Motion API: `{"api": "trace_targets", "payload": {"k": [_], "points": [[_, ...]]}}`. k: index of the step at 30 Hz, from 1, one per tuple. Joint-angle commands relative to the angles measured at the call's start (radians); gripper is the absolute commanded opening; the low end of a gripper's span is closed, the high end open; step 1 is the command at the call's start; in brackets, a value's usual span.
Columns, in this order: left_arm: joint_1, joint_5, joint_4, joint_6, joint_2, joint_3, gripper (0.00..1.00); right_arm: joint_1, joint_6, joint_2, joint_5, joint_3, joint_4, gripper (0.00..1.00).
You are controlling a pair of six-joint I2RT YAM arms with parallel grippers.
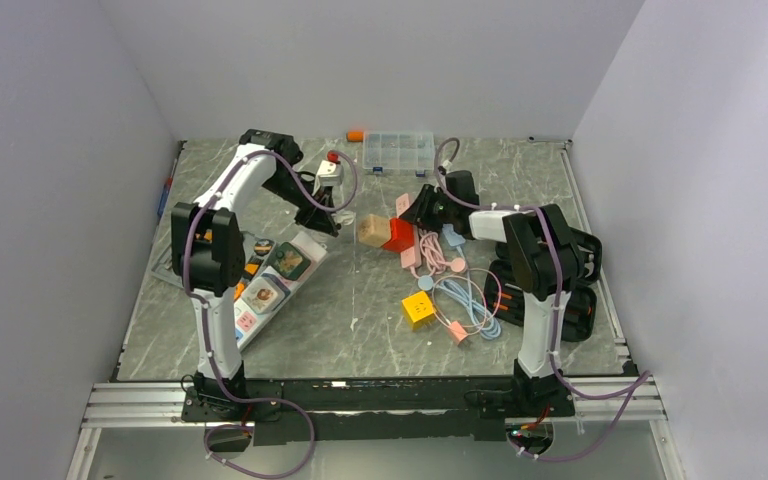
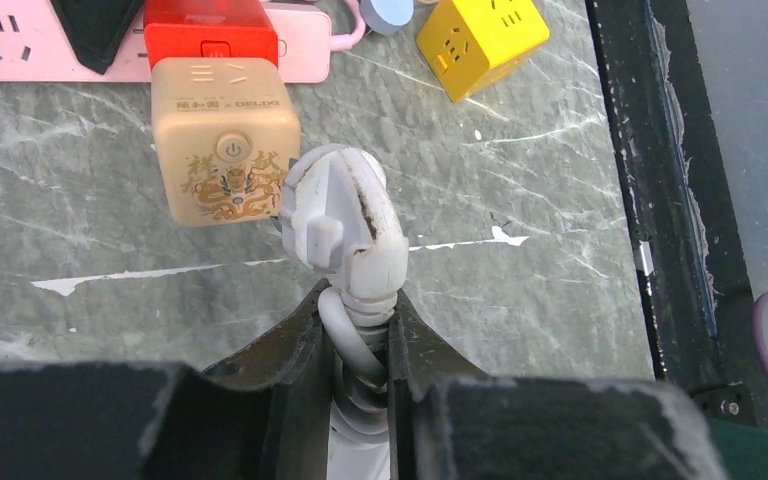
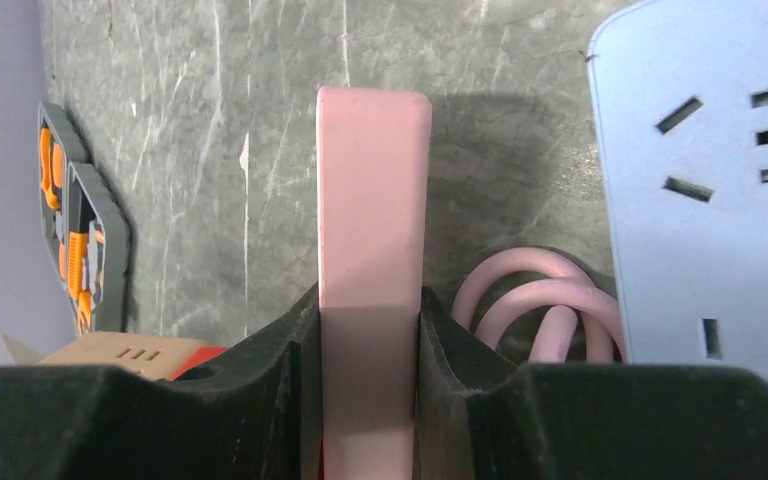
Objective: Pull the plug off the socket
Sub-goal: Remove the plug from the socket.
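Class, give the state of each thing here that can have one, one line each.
Left gripper: shut on the white rounded plug, at its cord end.
White rounded plug: held beside the beige cube adapter; whether plugged in, unclear.
Right gripper: shut on the pink power strip bar.

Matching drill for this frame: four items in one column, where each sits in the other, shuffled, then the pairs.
1 white plug
2 pink strip
3 yellow cube
4 beige cube

A beside the red cube
B in the right jaws
C unheld, by the coiled cables
D in the left jaws

Pairs: 1-D, 2-B, 3-C, 4-A
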State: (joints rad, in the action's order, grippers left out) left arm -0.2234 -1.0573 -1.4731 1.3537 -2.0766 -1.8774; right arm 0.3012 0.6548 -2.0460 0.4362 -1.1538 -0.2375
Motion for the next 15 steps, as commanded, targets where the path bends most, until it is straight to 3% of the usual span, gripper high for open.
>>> {"api": "trace_targets", "payload": {"k": [1,7,15], "points": [[0.009,-0.098,-0.056,0.041,0.036,-0.022,0.00,0.003,-0.116,0.049,-0.037,0.056,-0.031,0.00],[0.014,-0.135,-0.054,0.057,0.004,-0.040,0.00,0.006,-0.181,0.079,0.077,0.074,-0.041,0.00],[0.017,-0.119,-0.050,0.044,-0.138,-0.143,0.00,0.060,-0.250,0.198,-0.073,0.117,0.006,0.00]]}}
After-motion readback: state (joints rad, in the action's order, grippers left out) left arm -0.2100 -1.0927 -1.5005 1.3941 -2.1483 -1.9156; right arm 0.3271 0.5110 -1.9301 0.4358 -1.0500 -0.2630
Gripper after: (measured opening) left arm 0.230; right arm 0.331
